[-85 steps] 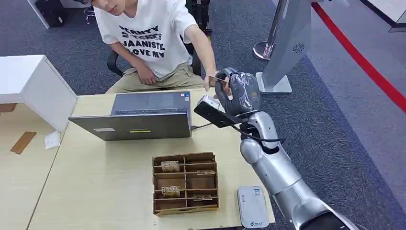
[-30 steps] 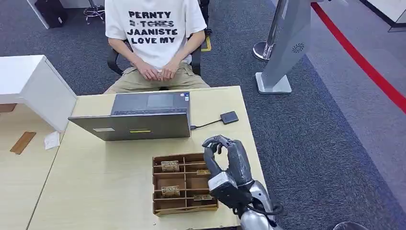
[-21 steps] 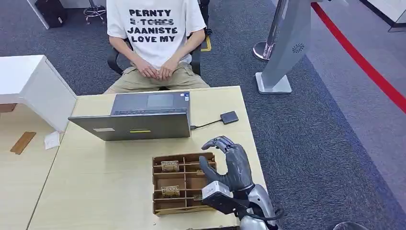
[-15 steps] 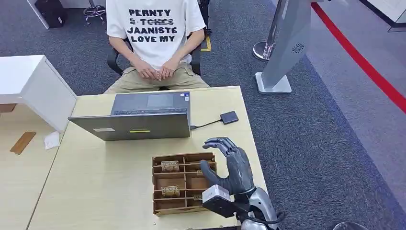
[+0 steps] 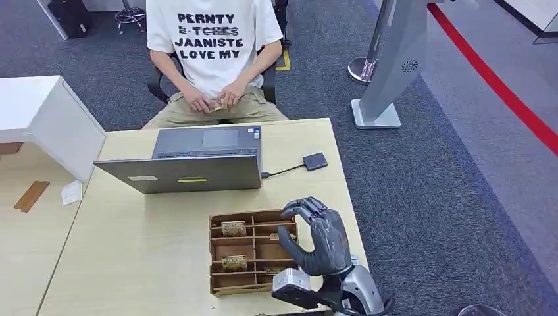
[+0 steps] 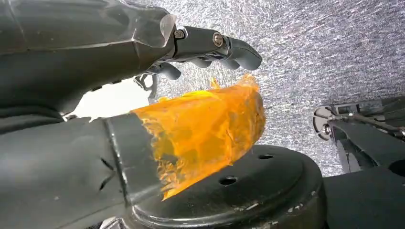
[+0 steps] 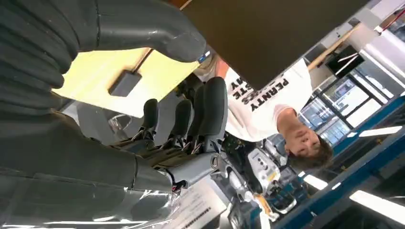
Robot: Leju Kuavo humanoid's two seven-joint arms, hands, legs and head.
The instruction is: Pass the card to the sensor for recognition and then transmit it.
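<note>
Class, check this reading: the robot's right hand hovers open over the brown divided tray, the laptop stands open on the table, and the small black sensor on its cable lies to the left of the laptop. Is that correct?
One detail is wrong. In the head view the black sensor lies to the right of the laptop, near the table's far right corner, not to its left. The rest stands: the right hand is open above the brown divided tray, holding nothing.

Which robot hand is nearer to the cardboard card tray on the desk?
Right. The right robot hand hovers over the right edge of the cardboard card tray. The left robot hand hangs low above grey carpet, away from the desk.
</note>
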